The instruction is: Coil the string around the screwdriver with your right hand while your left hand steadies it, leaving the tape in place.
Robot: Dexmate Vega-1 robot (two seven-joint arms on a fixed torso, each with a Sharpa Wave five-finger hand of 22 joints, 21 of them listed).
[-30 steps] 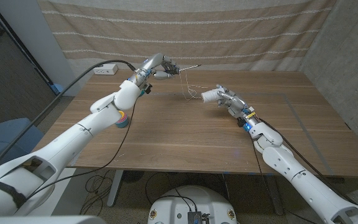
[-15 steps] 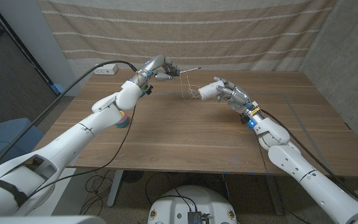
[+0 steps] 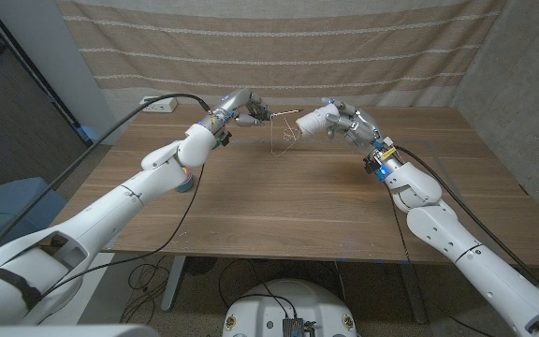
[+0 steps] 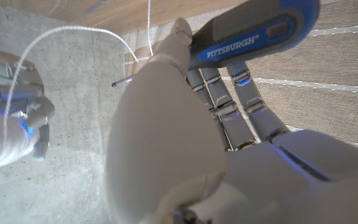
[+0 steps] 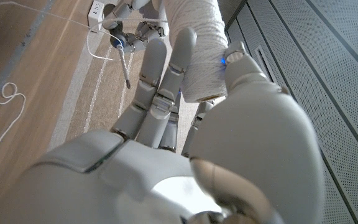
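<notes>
Coiling looks barely begun, judging by the slack. Left hand (image 3: pixel 244 105) raised above the table's far edge, clamped on the blue Pittsburgh screwdriver (image 4: pixel 247 31), shaft (image 3: pixel 284 112) pointing toward the right hand (image 3: pixel 337 120). Right hand just beside the shaft tip, grasping a spool of white string (image 5: pixel 194 43). String (image 3: pixel 282 137) drooping from the shaft to the wooden table (image 3: pixel 279 206), loose loops below the screwdriver; wraps on the shaft too small to tell. Tape roll (image 3: pixel 184 180) near the table's left edge, well apart from the screwdriver. Plenty of open air around the shaft; curtain close behind.
</notes>
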